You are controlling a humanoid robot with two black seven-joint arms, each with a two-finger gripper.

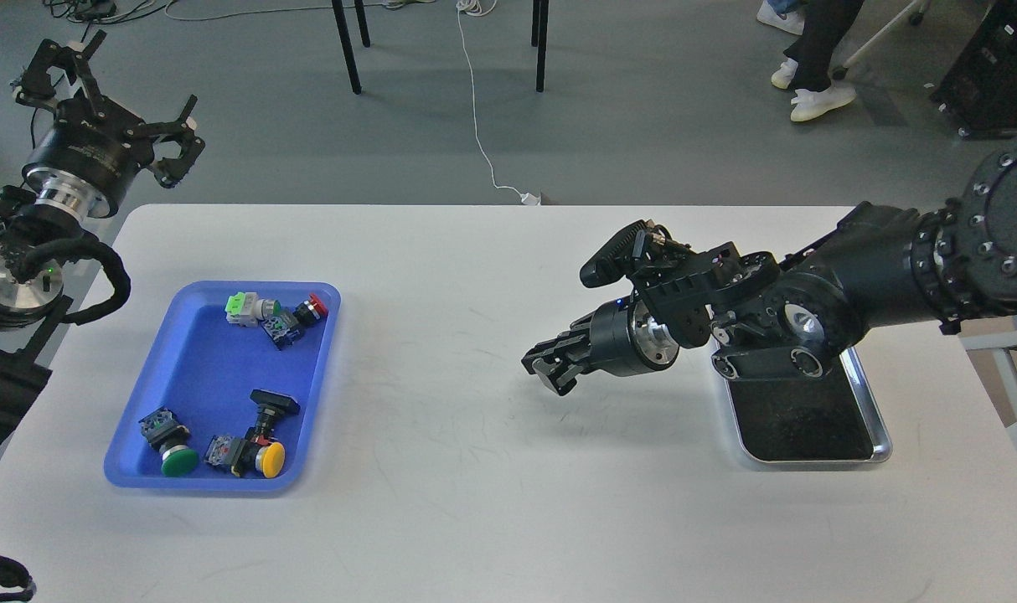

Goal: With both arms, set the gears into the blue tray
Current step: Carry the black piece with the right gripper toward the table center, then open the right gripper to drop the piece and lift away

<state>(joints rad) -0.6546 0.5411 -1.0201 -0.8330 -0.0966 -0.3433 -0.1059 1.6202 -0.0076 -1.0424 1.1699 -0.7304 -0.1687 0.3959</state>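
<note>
Left tool (115,109) hung spread wide beyond the blue tray (203,368), which lay on the white table (475,502). Right tool (546,368) hovered right of it, fingers together; gears indiscernible.

1. Left arm (23,251): matte black housings, polished silver wrist ring, a brushed steel disc lower down, a small green light beside it.
2. Black corrugated cable loops along it.
3. Left gripper (110,92): black open-frame linkage fingers.
4. Right arm (936,251): thick black shell, ribbed collar, ring of small screws on the round joint.
5. Right gripper (550,364): black, silver ring behind it, tiny blue lights.
</note>
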